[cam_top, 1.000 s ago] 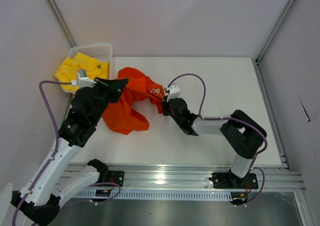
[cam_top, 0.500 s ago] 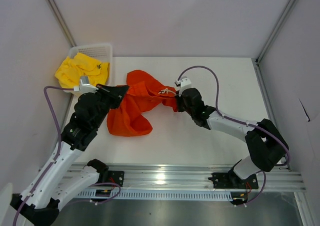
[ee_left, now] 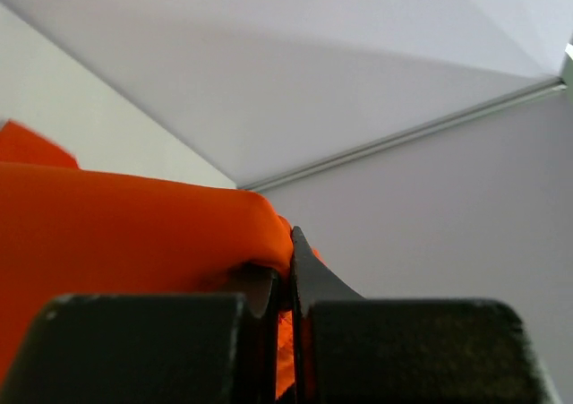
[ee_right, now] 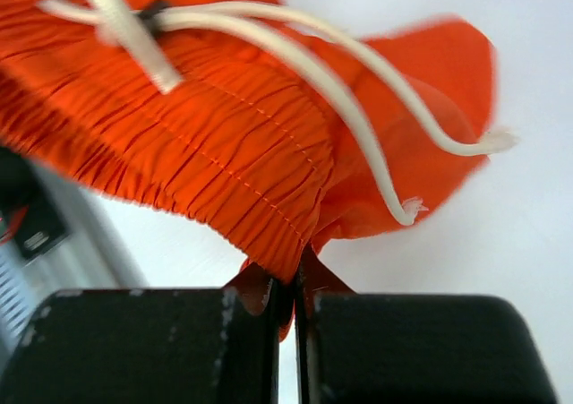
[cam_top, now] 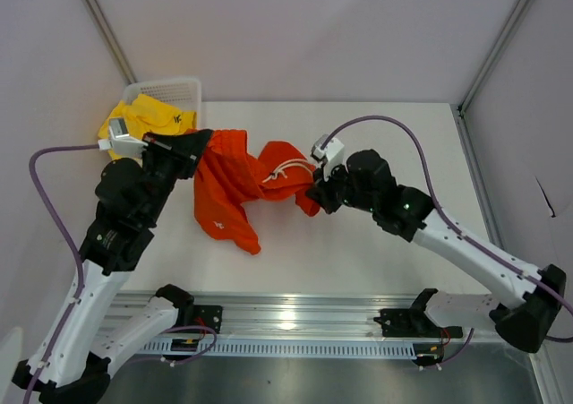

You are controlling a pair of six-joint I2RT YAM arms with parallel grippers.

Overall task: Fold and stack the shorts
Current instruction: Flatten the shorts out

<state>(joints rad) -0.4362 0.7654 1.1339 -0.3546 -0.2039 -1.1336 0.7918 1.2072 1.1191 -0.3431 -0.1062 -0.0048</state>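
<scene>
**A:** Where do the soft orange-red fabric shorts (cam_top: 228, 189) lie relative to the two arms?

**B:** Strung between them. The left gripper (cam_top: 199, 141) is pinched tight on one end of the gathered waistband. The right gripper (cam_top: 315, 192) is clamped just as tightly on the other end, right below the white drawstring (cam_top: 285, 169). Both wrist views show the jaws pressed together with orange cloth between them.

**A:** So which way does the long axis run?

**B:** Along the waistband, across the white table (cam_top: 385, 135) from far-left to nearer-right in the overhead view. The legs hang toward the near edge. I cannot tell whether the lowest hem touches the surface. Neither arm is nearer, since each holds an end. My judgement is that the coming move depends on keeping that line taut while the cloth is lifted.

**A:** And the other pair?

**B:** The larger bright yellow shorts (cam_top: 143, 117) are draped at the white mesh plastic basket (cam_top: 166, 86), just behind the left arm and untouched.

**A:** What differs from a second ago?

**B:** Then the orange pair slumped in a heap, and the right arm crouched low with its elbow folded. Now that arm is stretched out, the left gripper has drawn back toward the basket, and the cloth is pulled out wider between them.
</scene>
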